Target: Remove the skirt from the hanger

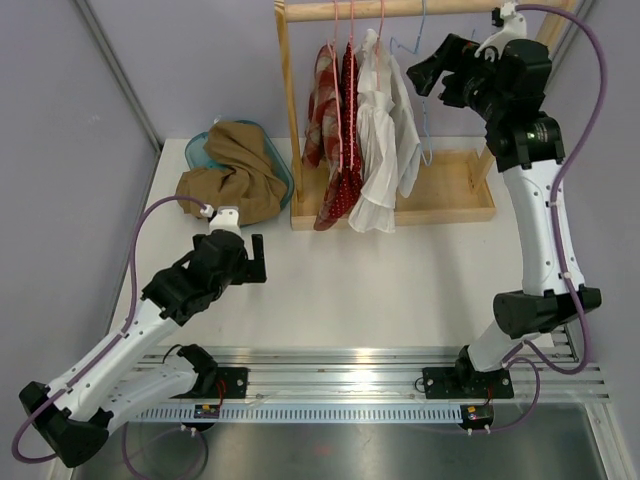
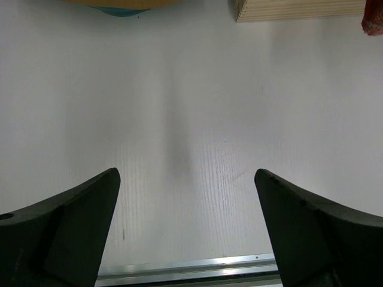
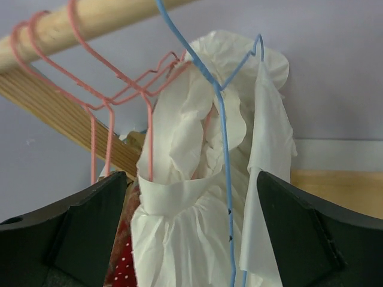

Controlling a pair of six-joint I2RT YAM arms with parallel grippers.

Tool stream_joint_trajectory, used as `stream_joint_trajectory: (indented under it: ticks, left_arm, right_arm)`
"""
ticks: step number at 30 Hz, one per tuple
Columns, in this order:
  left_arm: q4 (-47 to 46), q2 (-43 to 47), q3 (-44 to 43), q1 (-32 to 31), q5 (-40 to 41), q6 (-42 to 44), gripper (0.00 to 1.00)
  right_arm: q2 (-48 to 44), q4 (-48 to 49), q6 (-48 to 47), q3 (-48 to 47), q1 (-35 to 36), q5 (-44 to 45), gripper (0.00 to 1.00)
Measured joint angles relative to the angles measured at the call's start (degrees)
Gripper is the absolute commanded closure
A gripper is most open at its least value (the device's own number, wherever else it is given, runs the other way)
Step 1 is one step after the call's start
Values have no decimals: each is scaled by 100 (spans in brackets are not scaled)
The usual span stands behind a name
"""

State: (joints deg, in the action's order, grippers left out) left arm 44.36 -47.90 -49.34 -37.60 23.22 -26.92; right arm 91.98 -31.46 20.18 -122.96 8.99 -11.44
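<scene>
A white gathered skirt [image 1: 380,150] hangs on a pink wire hanger [image 1: 352,40] from the wooden rod [image 1: 400,9] of the rack. My right gripper [image 1: 428,68] is raised beside it on the right, open and empty. In the right wrist view the skirt [image 3: 191,227] and its waistband fill the space between the open jaws of the right gripper [image 3: 190,179]. A blue hanger [image 3: 222,131] with white cloth on one side hangs in front of it. My left gripper [image 1: 258,260] is open and empty, low over the white table, also seen in the left wrist view [image 2: 186,173].
Two red garments [image 1: 335,130] hang left of the skirt on pink hangers [image 3: 108,101]. The rack's wooden base [image 1: 450,190] lies on the table, its corner in the left wrist view [image 2: 299,9]. A teal basket [image 1: 205,150] holds tan clothes [image 1: 235,170] at back left.
</scene>
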Motion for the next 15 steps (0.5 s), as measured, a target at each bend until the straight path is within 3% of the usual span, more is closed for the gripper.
stream_joint_trajectory:
  ticks: [3, 4, 10, 11, 12, 13, 15]
  left_arm:
    - [15, 24, 0, -83, 66, -15, 1]
    - [15, 24, 0, -118, 96, -17, 1]
    - [20, 17, 0, -243, 219, -37, 1]
    - [22, 17, 0, -256, 243, -42, 1]
    - [22, 17, 0, -269, 260, -46, 1]
    - [22, 17, 0, -278, 280, -57, 1]
    - [24, 17, 0, -304, 304, -59, 1]
  right_arm:
    - [367, -142, -2, 13, 76, -13, 6]
    - [446, -162, -2, 46, 79, -9, 12]
    - [570, -212, 15, 245, 103, 0, 63]
    - [570, -214, 4, 247, 107, 2, 84]
    - [570, -214, 17, 251, 111, 2, 93]
    - [570, -221, 42, 258, 116, 17, 99]
    - [573, -216, 48, 267, 127, 7, 100]
